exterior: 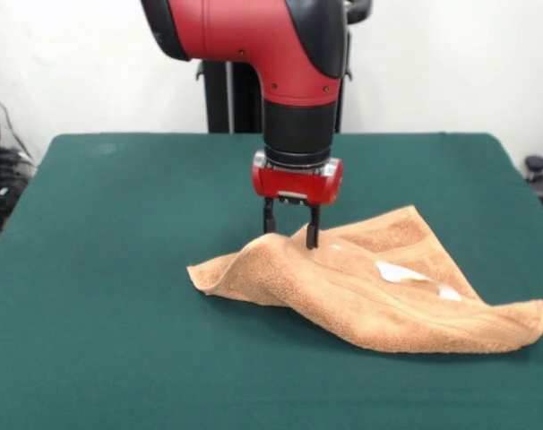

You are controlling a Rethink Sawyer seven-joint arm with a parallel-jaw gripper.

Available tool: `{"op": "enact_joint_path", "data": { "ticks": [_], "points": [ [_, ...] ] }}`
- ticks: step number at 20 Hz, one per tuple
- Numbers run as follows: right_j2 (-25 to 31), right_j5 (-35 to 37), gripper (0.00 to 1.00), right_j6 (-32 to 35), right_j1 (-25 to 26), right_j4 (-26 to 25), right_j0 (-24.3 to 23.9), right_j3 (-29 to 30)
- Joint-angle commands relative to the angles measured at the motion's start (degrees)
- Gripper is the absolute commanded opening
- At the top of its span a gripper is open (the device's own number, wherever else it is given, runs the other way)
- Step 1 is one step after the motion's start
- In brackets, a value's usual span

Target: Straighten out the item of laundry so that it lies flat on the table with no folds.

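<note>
Orange-tan terry towel (379,291) lies rumpled on the green counter (119,340), right of centre, long axis running left-right, white label (399,272) on top. Raised fold peaks at its far-left part, right under the gripper (290,231). Fingers (313,229) fully open, tips at that ridge; can't tell if they touch it.

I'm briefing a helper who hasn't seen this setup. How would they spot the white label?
Start at the dark green table, then find the orange-tan towel lying rumpled beside the gripper. On its upper surface lies the white label, the largest white patch on the tan cloth.
</note>
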Motion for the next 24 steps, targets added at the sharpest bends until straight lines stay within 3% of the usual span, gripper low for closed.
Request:
{"op": "enact_joint_path", "data": {
  "ticks": [1, 19, 20, 24],
  "points": [
    [6.9, -2.0, 1.00, 2.3, 0.6, -2.2, 0.9, -1.7],
    [6.0, -2.7, 1.00, 2.4, 1.0, -2.9, 1.5, -2.2],
    [5.8, -3.4, 0.00, 2.6, 1.0, -3.4, 1.7, -2.3],
    [6.3, -3.3, 0.00, 2.5, 0.7, -4.0, 1.3, -2.3]
  ]
}}
